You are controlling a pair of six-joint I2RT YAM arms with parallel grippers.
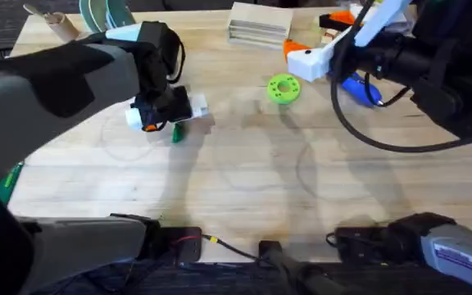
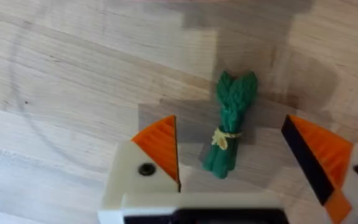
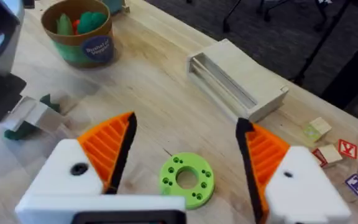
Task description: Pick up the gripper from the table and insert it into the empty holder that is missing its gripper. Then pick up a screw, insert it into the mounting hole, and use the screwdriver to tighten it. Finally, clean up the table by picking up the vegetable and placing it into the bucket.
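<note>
The slender green toy vegetable point(image 2: 230, 124), bunched like asparagus with a pale yellow tie around its middle and leafy tips, is lying flat on the pale wooden bench point(image 1: 244, 188); the left end effector point(image 2: 241, 158) is hovering just above it, pointing downward, its white fingers with orange ribbed pads point(image 2: 160, 146) spread wide on either side of the stalk without touching it. The right end effector point(image 3: 185, 158) is hanging over the far side of the bench, also released and wide apart, above a round lime-green disc with holes point(image 3: 186, 179); the short round bucket with a green-blue label band point(image 3: 79, 31) is standing well apart, already holding toy vegetables.
</note>
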